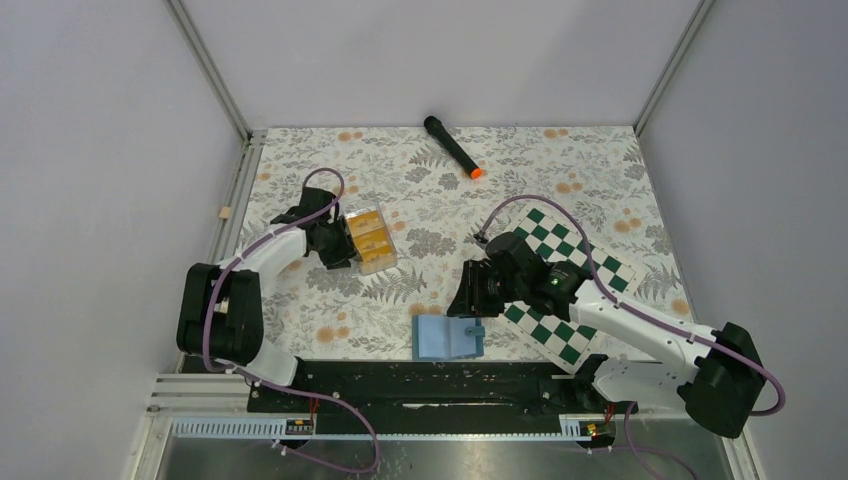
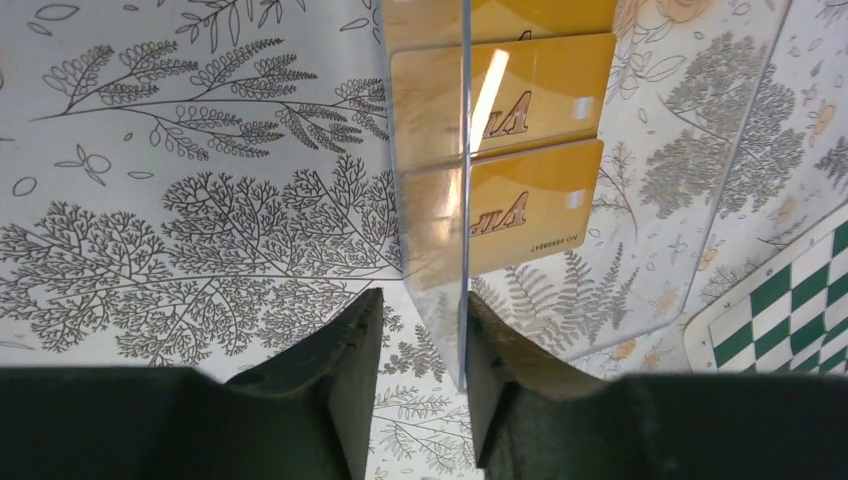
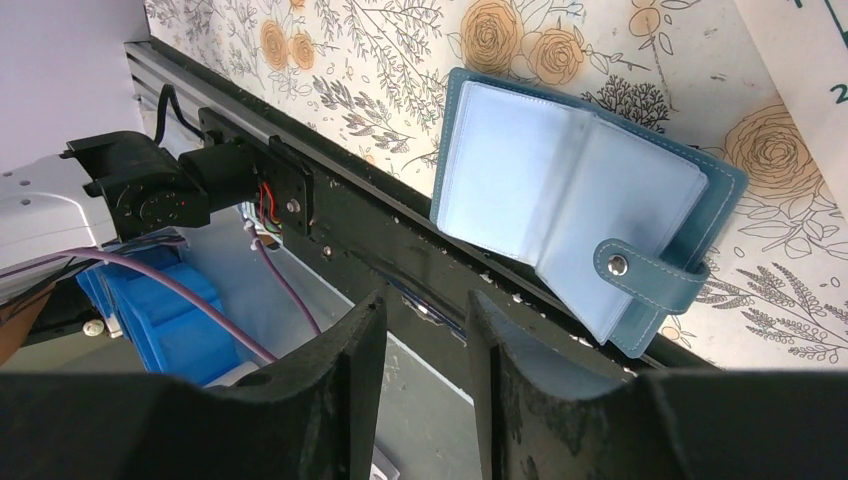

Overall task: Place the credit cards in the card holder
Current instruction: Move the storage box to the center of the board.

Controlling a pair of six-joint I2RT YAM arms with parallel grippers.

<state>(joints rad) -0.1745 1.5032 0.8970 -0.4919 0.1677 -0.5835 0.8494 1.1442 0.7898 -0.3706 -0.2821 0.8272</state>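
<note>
Several orange-yellow credit cards (image 1: 368, 238) lie in a clear plastic tray (image 1: 390, 256) at the left. In the left wrist view the cards (image 2: 530, 100) overlap behind the tray's upright wall (image 2: 466, 230). My left gripper (image 1: 335, 243) is open and straddles that wall (image 2: 420, 300); the wall lies against the right finger and the left finger stands apart. The blue card holder (image 1: 448, 337) lies open at the table's near edge, snap tab (image 3: 650, 275) to one side. My right gripper (image 1: 470, 300) is open and empty just beside the card holder (image 3: 570, 190), over the table.
A green-and-white chessboard (image 1: 565, 280) lies under my right arm. A black microphone with an orange tip (image 1: 452, 147) lies at the back. The black rail (image 1: 420, 385) runs along the near edge. Grey walls enclose the floral table.
</note>
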